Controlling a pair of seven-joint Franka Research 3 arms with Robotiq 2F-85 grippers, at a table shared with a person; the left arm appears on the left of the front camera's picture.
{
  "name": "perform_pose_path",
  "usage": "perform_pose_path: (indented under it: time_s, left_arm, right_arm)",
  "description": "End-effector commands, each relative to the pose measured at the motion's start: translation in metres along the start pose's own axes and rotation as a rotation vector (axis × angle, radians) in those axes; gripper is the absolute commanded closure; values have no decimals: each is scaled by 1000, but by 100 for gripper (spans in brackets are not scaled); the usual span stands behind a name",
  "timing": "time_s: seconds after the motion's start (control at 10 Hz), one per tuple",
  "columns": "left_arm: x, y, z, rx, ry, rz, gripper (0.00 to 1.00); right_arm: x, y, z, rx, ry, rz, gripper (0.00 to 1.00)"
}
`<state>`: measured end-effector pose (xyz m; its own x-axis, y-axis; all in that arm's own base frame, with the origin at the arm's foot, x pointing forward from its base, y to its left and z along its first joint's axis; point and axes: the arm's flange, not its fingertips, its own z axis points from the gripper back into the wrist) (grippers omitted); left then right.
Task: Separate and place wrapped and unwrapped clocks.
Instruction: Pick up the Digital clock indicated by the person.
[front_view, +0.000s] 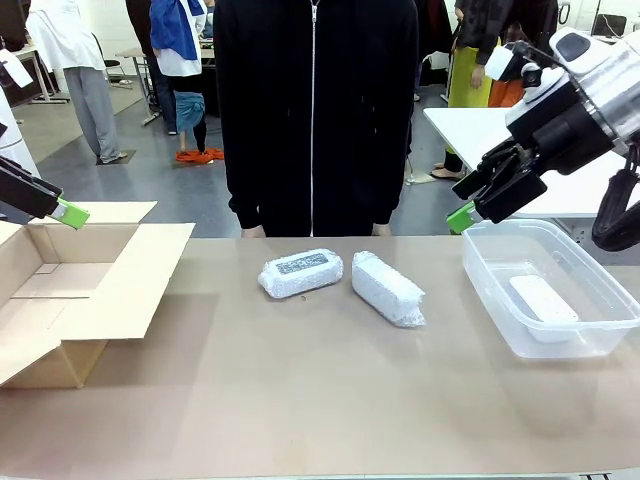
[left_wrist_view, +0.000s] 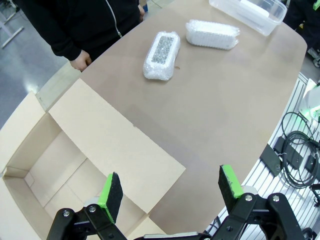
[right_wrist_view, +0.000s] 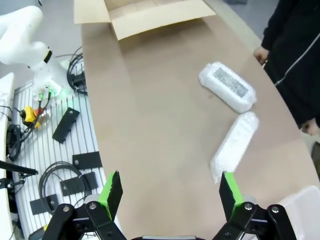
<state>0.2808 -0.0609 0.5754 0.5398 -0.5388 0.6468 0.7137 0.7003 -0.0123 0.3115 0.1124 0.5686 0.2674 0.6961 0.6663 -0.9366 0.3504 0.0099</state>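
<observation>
Here two bubble-wrapped clocks (front_view: 300, 273) (front_view: 388, 288) lie centred on the worktop (front_view: 300, 400), the bare white clock (front_view: 543, 303) in the clear tub (front_view: 487, 285); your left tool (left_wrist_view: 170, 189) and right tool (right_wrist_view: 170, 192) hang open, empty. Expect soft, slippery wrap over a stiff core: grip across the narrow middle.

The white right arm (front_view: 590, 50) ends in a black right gripper (right_wrist_view: 170, 192), a black cable (front_view: 610, 215) looping behind its fingers (front_view: 505, 185). The left gripper (left_wrist_view: 170, 190) has black fingers tipped with green pads (left_wrist_view: 111, 192), silver screws (left_wrist_view: 65, 213) at their base.
</observation>
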Motion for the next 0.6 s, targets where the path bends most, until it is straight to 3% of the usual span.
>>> perform_pose_path:
  time_s: [0.0,0.5]
  left_arm:
    - [-1,0,0,-15,-3,0,0]
    - [-1,0,0,-15,-3,0,0]
  right_arm:
    - [-2,-1,8,8,-29,-1,0]
    - [-2,-1,8,8,-29,-1,0]
